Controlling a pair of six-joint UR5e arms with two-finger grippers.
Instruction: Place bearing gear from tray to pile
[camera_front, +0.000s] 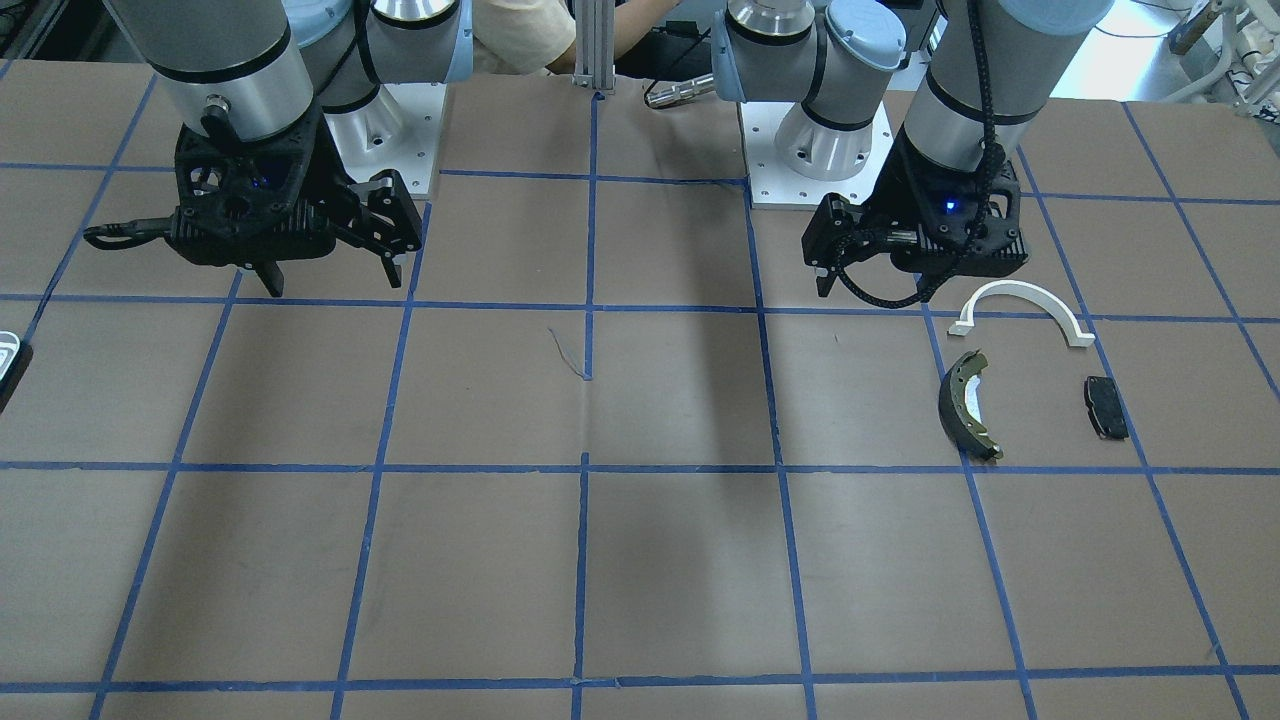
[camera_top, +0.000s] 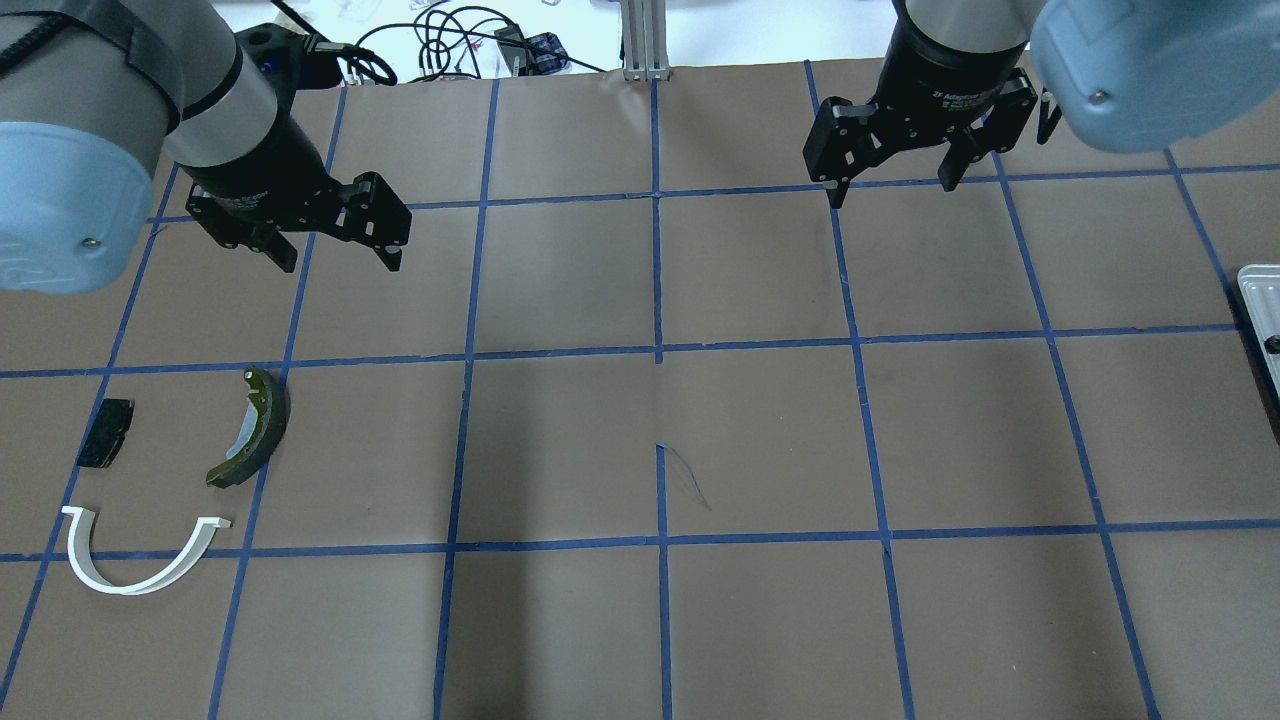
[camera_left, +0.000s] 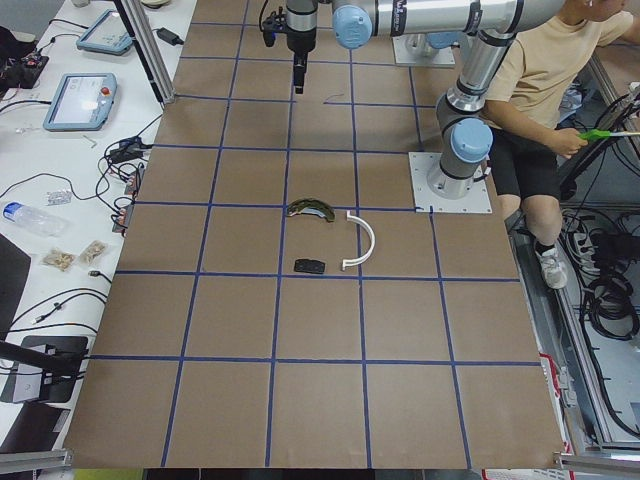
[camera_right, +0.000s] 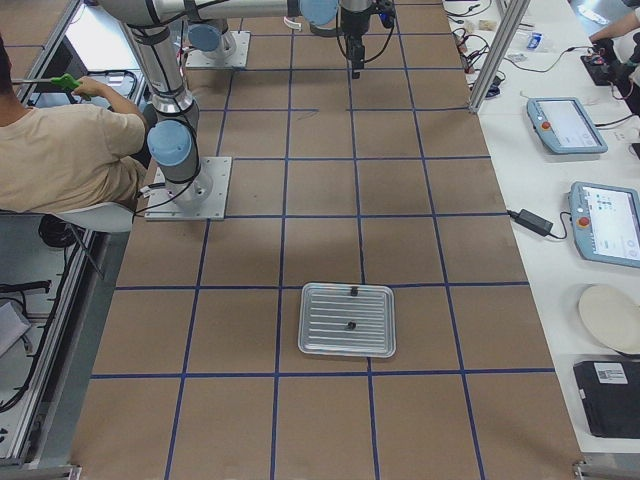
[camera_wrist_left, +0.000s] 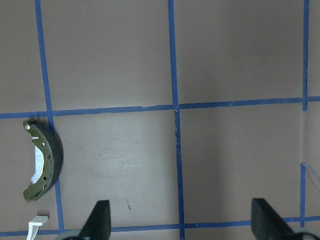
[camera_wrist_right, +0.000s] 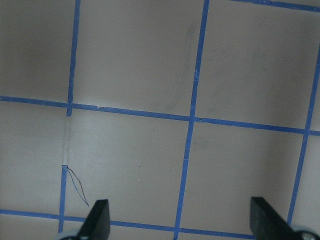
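Fingers (camera_wrist_left: 100, 220) of the left gripper (camera_top: 338, 258) and right gripper (camera_top: 893, 188) stand wide apart, empty, above the surface (camera_top: 760, 440). Pickup has not begun: the bearing gear is probably one of two dark specks (camera_right: 349, 325) in the tray (camera_right: 320, 340), nearest the right arm. Next comes a reach there. Across lies the pile (camera_left: 312, 209): brake shoe (camera_top: 250, 428), white bracket (camera_front: 1022, 288), black pad (camera_top: 106, 447). No obstacle shows between.

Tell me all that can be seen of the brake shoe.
The brake shoe is a crescent with a dark outer lining, an olive rim with small holes and a pale inner face; it looks like metal. It lies on the table across a blue tape line, apart from the pad and the bracket. The open left gripper hangs nearby, not touching it.
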